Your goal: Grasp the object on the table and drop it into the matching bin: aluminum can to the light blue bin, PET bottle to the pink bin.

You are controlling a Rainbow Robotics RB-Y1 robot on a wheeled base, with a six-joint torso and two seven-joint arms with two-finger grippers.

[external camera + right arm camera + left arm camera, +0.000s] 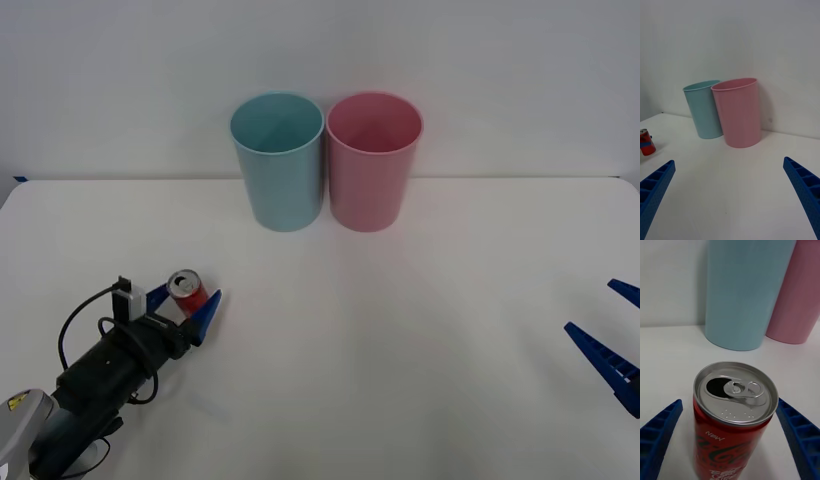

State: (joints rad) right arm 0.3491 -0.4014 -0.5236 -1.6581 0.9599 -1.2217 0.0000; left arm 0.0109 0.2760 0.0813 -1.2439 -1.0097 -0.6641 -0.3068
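The aluminum can (188, 293), red with a silver top and an opened pull tab, stands upright on the white table (400, 330) at the front left. My left gripper (186, 298) is open around it, one blue finger on each side. The left wrist view shows the can (733, 420) between the fingers (662, 427), with a small gap on one side. The light blue bin (280, 165) and the pink bin (372, 165) stand side by side at the back centre. My right gripper (605, 335) rests open at the right edge, holding nothing.
A plain white wall rises right behind the two bins. The wide tabletop between the can and the bins is bare. In the right wrist view the can (646, 142) appears far off, with both bins (738, 112) beyond the open fingers.
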